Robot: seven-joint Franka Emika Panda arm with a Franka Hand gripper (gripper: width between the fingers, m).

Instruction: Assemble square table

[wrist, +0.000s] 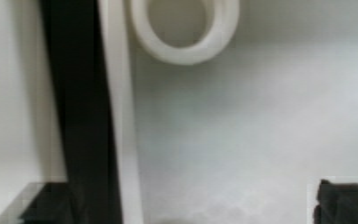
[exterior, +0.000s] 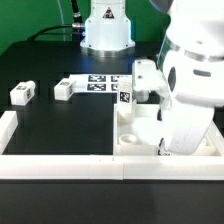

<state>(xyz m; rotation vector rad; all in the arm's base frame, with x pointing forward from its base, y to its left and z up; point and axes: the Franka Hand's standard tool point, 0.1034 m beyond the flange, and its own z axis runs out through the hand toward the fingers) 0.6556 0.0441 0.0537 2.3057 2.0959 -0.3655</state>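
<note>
The white square tabletop (exterior: 135, 130) lies at the exterior view's lower right, against the white border walls. In the wrist view I see its flat surface (wrist: 247, 130), its raised rim (wrist: 115, 110) and one round corner socket (wrist: 181, 30). My gripper (wrist: 194, 205) hangs low over the tabletop with its dark fingertips (wrist: 350, 200) wide apart and nothing between them. In the exterior view both fingertips show beside the arm (exterior: 185, 90). A tagged white leg (exterior: 127, 96) stands at the tabletop's far edge. Two more legs (exterior: 22, 93) (exterior: 64, 89) lie on the black table at the left.
The marker board (exterior: 100, 82) lies in front of the robot base (exterior: 106, 30). White border walls run along the near edge (exterior: 60, 165) and the left side (exterior: 8, 125). In the wrist view a wall (wrist: 7, 100) runs beside the rim across a black strip.
</note>
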